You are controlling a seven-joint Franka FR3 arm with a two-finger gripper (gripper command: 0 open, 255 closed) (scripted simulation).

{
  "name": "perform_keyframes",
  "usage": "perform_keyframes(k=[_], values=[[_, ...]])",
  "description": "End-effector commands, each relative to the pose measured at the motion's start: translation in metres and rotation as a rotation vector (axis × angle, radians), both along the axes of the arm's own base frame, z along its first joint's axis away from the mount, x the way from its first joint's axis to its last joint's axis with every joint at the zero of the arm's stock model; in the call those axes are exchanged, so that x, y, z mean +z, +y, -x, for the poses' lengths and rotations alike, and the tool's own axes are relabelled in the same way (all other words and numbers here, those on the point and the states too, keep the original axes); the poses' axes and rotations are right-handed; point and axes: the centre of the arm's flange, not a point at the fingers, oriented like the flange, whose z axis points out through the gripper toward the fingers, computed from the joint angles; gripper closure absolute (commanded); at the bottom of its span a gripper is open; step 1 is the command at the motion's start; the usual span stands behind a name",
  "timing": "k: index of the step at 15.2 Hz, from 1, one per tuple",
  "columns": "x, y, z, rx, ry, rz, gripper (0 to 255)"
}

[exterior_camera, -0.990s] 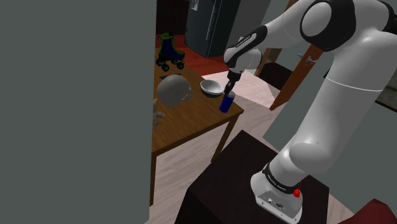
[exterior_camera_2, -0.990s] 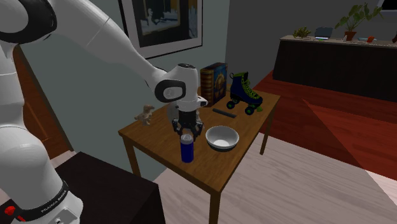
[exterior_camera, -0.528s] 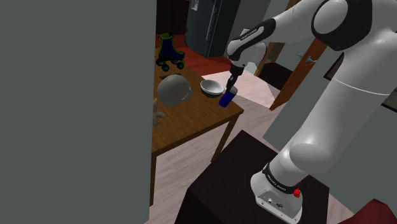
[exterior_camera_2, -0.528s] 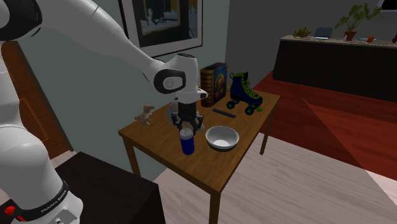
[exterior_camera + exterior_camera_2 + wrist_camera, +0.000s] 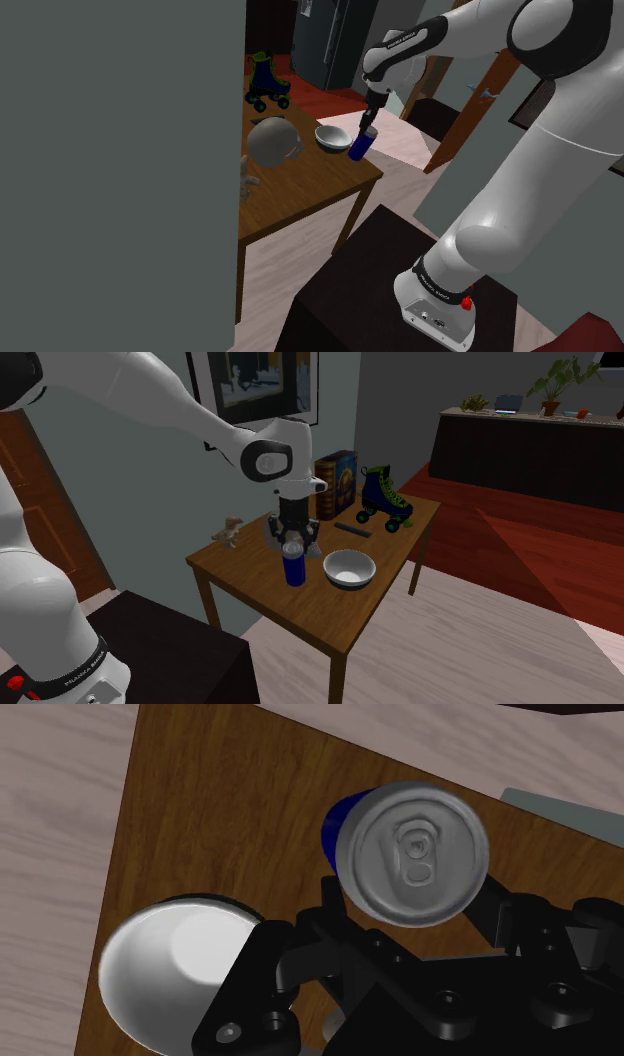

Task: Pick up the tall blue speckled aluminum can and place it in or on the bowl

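Black gripper (image 5: 292,546) pinching top of tall blue can (image 5: 293,569), fingers pressed against both sides just under silver lid. Can hangs just beside white bowl (image 5: 349,568), on side nearer robot stand, base seemingly clear of wooden table (image 5: 240,567). Can appears slightly tilted, probably because grip sits high. Hold from above leaves base free for lowering into bowl. Bowl upright, mouth open. Roller skate (image 5: 383,500) beyond bowl, well apart, likely outside path.
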Motion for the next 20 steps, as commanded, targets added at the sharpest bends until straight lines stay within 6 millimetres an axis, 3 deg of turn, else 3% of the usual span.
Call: perform_keyframes(k=[1, 7, 20], values=[[0.011, 0.001, 0.0, 0.0, 0.0, 0.0, 255], [0.042, 0.001, 0.0, 0.0, 0.0, 0.0, 255], [0.082, -0.089, -0.141, 0.0, 0.0, 0.0, 255]])
